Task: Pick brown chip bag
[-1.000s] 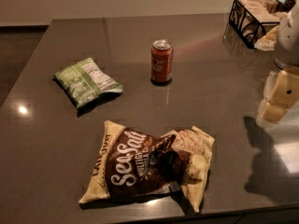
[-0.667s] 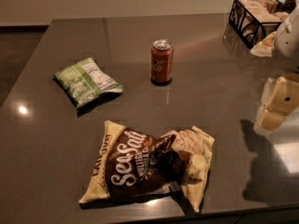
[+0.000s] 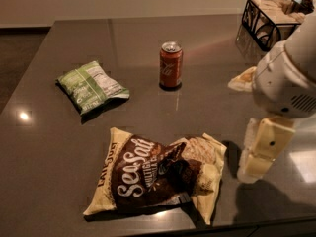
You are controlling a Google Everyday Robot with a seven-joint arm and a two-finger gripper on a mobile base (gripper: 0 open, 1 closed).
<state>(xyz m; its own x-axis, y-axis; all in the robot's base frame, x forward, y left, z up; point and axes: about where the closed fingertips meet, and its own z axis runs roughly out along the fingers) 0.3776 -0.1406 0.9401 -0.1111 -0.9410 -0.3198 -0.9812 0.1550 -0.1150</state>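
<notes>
The brown bag (image 3: 158, 179) lies flat on the desk (image 3: 59, 147) close to its near edge, label up, with the white "Sea Salt" script running diagonally across the dark panel. Its right half is crumpled and folded in on itself, and the cream-yellow edges flare out at the left and right ends.

It looks light and soft. The foil should crinkle and give under pressure, and its surface is probably slick. A pinch on a raised fold is likely to hold better than one on the flat panel. The bunched ridge near the right end, or the sealed seam there, seems the best place to take hold, and the contents may shift as the bag lifts.

The gripper (image 3: 256, 157) hangs just to the right of the bag, near its crumpled end, apart from it and pointing down toward the desk. It is spread open.

Farther back stand a can (image 3: 171, 65) near the middle, a green bag (image 3: 91, 85) to the left, and a wire basket (image 3: 269, 19) at the far right corner, all well apart from the brown bag.
</notes>
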